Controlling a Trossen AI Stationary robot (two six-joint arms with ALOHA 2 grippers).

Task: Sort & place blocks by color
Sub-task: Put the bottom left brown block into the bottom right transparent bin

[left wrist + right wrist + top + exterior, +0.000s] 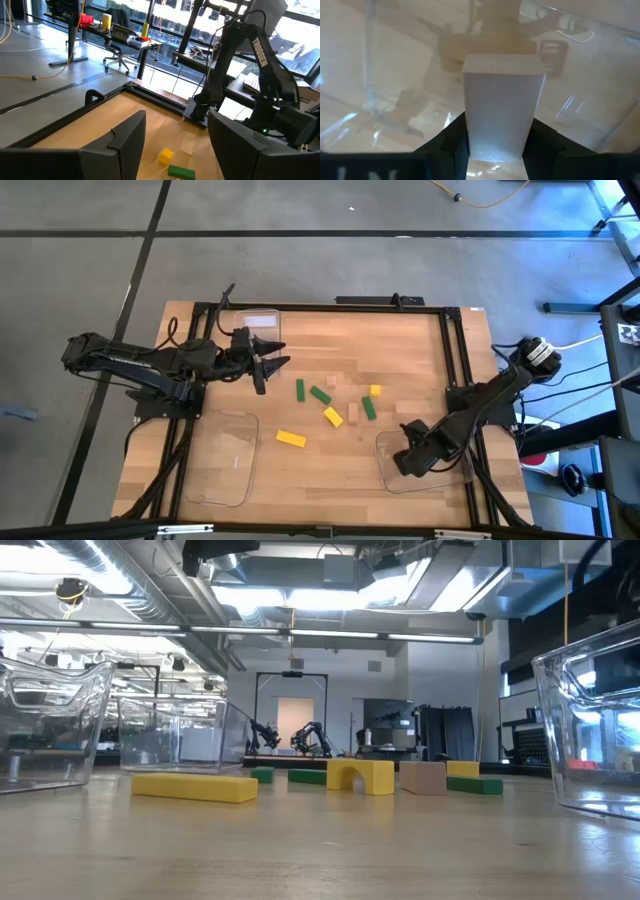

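Tan block (502,107) sits pinched between the right gripper's (412,462) fingers, low over the clear tray (455,480) at the table's right front. Best now: settle it flat inside the tray walls, then release cleanly. Left gripper (270,358) waits wide apart, holding nothing, near the back tray (262,315). Green and yellow blocks (330,405) lie mid-table.

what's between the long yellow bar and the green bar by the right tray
High view: a yellow block and a tan block lie between the long yellow bar and the green bar.
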